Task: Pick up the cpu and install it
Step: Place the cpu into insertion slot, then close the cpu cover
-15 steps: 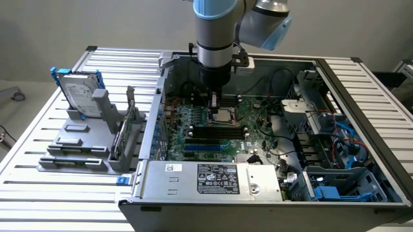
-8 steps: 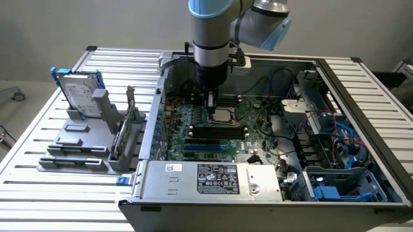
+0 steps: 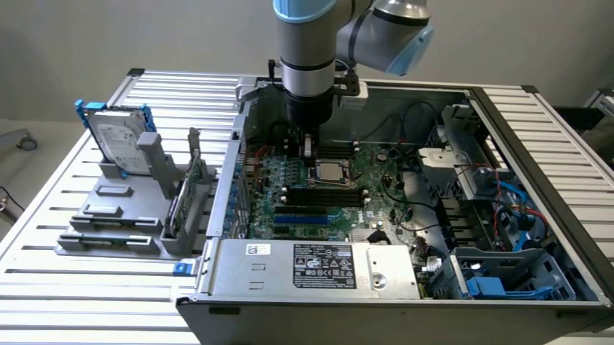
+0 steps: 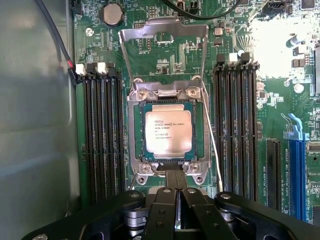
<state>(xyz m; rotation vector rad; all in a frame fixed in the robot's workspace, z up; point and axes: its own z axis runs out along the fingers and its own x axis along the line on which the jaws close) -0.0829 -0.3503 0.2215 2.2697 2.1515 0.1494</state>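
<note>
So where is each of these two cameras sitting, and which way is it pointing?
Exterior view: off the arm, raised above the table, looking down at an angle into the open computer case; the arm reaches down to its gripper over the motherboard.
Wrist view: on the wrist, looking straight down at the motherboard; the gripper, fingers together, shows.
Shared: the cpu seated in its socket, the black memory slots, the gripper.

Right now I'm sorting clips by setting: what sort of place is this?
Probably a computer assembly workbench: an open computer case on a slatted metal table, a hard drive standing in a grey holder, and the cpu seated in the motherboard.
</note>
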